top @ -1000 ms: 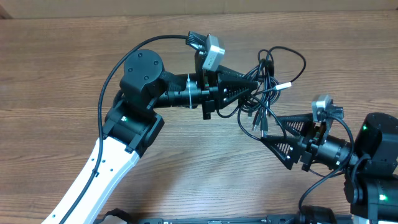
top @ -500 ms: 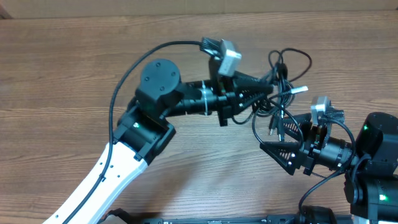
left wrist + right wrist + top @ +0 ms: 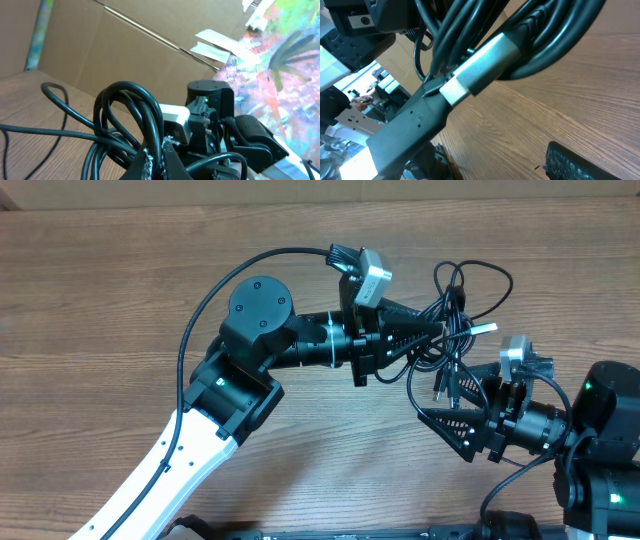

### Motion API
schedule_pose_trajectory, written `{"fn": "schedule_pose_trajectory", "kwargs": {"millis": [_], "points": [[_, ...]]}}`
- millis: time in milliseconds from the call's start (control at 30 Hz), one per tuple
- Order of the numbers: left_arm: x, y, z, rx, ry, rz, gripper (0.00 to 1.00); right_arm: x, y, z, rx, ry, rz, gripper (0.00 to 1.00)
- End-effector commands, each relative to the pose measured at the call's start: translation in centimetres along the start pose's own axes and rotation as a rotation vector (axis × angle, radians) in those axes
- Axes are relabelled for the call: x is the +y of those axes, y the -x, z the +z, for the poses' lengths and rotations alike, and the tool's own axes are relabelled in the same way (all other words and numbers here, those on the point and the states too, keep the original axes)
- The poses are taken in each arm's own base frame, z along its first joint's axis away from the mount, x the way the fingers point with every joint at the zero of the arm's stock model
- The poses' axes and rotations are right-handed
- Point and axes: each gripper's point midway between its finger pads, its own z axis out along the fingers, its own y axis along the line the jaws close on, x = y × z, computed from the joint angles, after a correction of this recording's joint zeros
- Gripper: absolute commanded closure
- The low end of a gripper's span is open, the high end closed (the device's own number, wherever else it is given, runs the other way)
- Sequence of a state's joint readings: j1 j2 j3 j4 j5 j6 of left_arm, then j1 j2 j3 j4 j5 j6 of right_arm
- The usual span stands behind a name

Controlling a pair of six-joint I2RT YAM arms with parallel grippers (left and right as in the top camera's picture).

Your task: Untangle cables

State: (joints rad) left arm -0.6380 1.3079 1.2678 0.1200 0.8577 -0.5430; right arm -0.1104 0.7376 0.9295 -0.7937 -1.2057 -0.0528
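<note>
The cables (image 3: 458, 315) form one tangle over the right half of the worktop (image 3: 100, 300), somewhat nearer its far edge than its near edge. The left gripper (image 3: 441, 331) reaches in from the left. Its fingers are pressed together, pinching several strands where the tangle is thickest.

From that pinch, loops fan out toward the far edge and the right edge. One silver-tipped plug (image 3: 483, 328) sticks out to the right. A few loose ends hang toward the near edge, into the gap of the right gripper (image 3: 437, 392). That gripper's fingers stand spread wide and clamp nothing.

From overhead the strands cross so densely at the pinch that single cords cannot be followed. The bundle hangs above the wood.

In the left wrist view the cables (image 3: 127, 112) rise as thick loops right at the lens. The left gripper (image 3: 161, 155) is cut off by the bottom edge, so only its tips show. The right arm's grey camera block (image 3: 175, 120) is half hidden behind the loops.

In the right wrist view a blurred silver plug (image 3: 480, 65) and dark cords hang beside another plug's black housing (image 3: 415, 125). One finger (image 3: 580, 162) only peeks in at the bottom right corner. Whether the plug touches the housing cannot be told.
</note>
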Motion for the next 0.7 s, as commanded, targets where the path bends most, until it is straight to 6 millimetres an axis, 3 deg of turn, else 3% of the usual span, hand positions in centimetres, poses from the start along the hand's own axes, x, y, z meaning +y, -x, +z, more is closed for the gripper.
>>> {"fn": "schedule_pose_trajectory", "kwargs": {"millis": [0, 667], "points": [[-1.7, -0.4, -0.1, 0.036, -0.085, 0.065, 0.96, 0.6, 0.2, -0.1, -0.006, 0.011, -0.029, 0.14], [-6.7, -3.4, -1.7, 0.192, -0.404, 0.171, 0.96, -0.3, 0.2, -0.1, -0.006, -0.039, -0.02, 0.14]]}}
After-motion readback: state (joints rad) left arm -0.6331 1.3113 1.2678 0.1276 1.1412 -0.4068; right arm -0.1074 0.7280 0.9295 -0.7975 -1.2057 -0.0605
